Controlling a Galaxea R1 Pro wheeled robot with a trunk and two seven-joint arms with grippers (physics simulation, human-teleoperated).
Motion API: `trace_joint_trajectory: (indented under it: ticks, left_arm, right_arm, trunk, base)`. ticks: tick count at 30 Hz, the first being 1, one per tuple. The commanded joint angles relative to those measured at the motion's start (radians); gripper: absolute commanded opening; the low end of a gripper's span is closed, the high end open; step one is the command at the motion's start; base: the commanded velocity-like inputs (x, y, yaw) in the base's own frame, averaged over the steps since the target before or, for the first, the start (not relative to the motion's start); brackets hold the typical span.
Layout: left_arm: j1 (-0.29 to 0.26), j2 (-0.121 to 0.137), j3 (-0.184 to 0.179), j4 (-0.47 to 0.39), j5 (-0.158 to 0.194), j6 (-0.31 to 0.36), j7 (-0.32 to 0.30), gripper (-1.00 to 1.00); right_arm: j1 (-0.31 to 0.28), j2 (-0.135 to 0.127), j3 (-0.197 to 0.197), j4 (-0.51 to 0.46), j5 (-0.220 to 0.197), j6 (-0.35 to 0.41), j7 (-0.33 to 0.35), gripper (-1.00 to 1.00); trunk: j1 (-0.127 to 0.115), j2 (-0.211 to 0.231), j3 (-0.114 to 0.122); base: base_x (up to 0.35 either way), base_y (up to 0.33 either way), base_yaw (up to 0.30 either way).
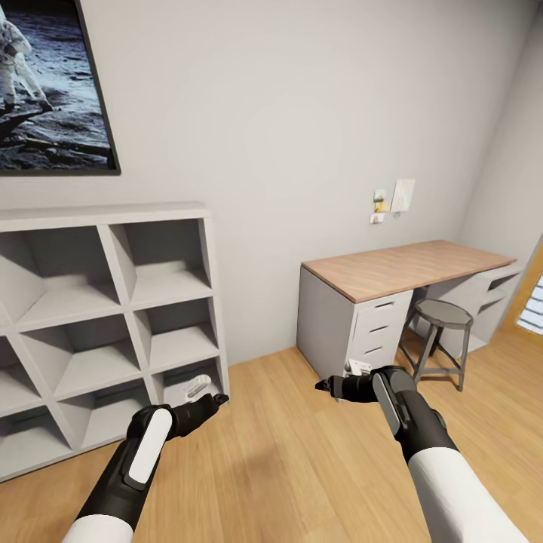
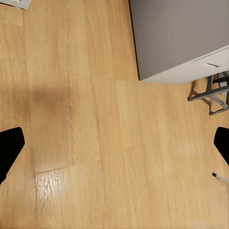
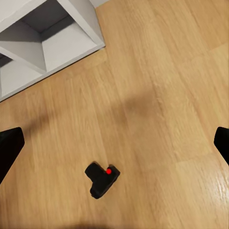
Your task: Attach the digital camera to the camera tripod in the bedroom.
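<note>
Both arms are held forward over the light wood plank floor [image 1: 279, 452] of the bedroom, each pincer pointing inward toward the other.

Left pincer [image 1: 217, 399]: nothing is held. In the left wrist view its two black fingertips [image 2: 9, 148] sit at opposite edges of the frame, so the jaws stand wide apart. Beyond them lie bare floor, the corner of the grey drawer unit [image 2: 181, 38] and the legs of the round grey metal stool [image 2: 210, 95].

Right pincer [image 1: 323, 386]: nothing is held. In the right wrist view its fingertips [image 3: 9, 148] are likewise spread to the frame edges, jaws wide apart. The small black compact digital camera with a red spot on top [image 3: 101, 179] lies on the floor between the two fingertips, well apart from both. The white cube shelf unit [image 3: 47, 43] stands farther off along the same line.

Ahead of the right pincer stands the wooden tabletop [image 1: 403, 268] on grey drawers, against the pale grey wall [image 1: 302, 113]. A framed astronaut picture [image 1: 53, 83] hangs above the shelf.
</note>
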Motion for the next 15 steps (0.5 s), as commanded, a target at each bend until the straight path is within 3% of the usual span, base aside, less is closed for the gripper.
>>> trace_joint_trajectory:
  ticks: [1, 15]
  left_arm:
    - [-0.001, -0.001, 0.002, -0.001, 0.011, 0.005, 0.008, 1.00]
    - [-0.001, -0.001, 0.002, -0.001, 0.009, 0.005, 0.008, 1.00]
  right_arm:
    - [-0.001, 0.001, -0.003, -0.001, -0.006, 0.006, -0.001, 1.00]
    - [-0.001, 0.001, -0.006, 0.001, -0.007, 0.007, -0.001, 1.00]
  trunk:
    - [0.004, -0.008, -0.004]
    - [0.058, -0.106, -0.048]
  base:
    - [0.000, 0.000, 0.000]
    - [0.000, 0.000, 0.000]
